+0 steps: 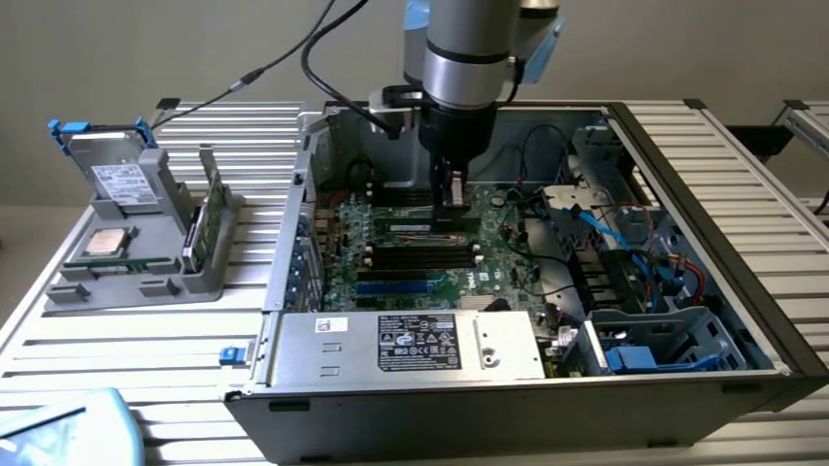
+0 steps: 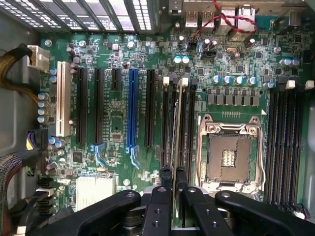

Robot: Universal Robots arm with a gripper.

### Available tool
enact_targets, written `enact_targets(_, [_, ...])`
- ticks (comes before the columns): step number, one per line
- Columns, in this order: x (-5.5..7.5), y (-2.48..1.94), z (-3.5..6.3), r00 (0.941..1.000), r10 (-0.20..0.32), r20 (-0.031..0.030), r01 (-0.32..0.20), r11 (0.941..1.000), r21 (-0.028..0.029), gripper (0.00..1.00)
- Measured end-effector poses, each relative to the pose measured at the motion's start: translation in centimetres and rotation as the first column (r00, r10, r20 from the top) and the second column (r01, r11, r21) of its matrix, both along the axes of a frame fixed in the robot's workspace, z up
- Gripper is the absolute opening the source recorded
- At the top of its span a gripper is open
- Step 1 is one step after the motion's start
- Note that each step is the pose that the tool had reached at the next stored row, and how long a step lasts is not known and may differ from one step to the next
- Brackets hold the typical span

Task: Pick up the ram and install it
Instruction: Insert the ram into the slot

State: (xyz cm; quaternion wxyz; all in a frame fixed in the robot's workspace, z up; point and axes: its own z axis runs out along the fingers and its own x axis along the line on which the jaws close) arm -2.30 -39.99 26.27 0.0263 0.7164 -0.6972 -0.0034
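Seen edge-on in the wrist view, the ram [image 2: 176, 123] is a thin green stick held upright between my fingers. My gripper [image 2: 173, 173] is shut on its top edge. It hangs over the bank of black memory slots [image 2: 165, 118] beside the open processor socket [image 2: 229, 157]; whether its lower edge touches a slot I cannot tell. In the exterior view my gripper [image 1: 453, 199] reaches down inside the open computer case [image 1: 725, 233], with the ram [image 1: 455, 186] just above the green motherboard [image 1: 388, 262].
A grey fixture [image 1: 78, 286] on the exterior view's left holds a square silver processor chip [image 1: 111, 243], an upright green board [image 1: 208, 218] and a drive [image 1: 119, 180]. The power supply [image 1: 402, 345] lies at the case front. Cables [image 1: 609, 218] and a drive cage [image 1: 654, 345] crowd the right side.
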Motion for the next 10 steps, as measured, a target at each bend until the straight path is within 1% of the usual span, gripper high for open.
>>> enact_targets(7, [0.0, 0.00, -1.27, 1.0000, -0.001, 0.0000, 0.001, 1.0000, -0.0001, 0.14])
enact_targets(10, [0.0, 0.00, -1.81, 1.0000, -0.001, 0.0000, 0.001, 1.0000, -0.0028, 0.14])
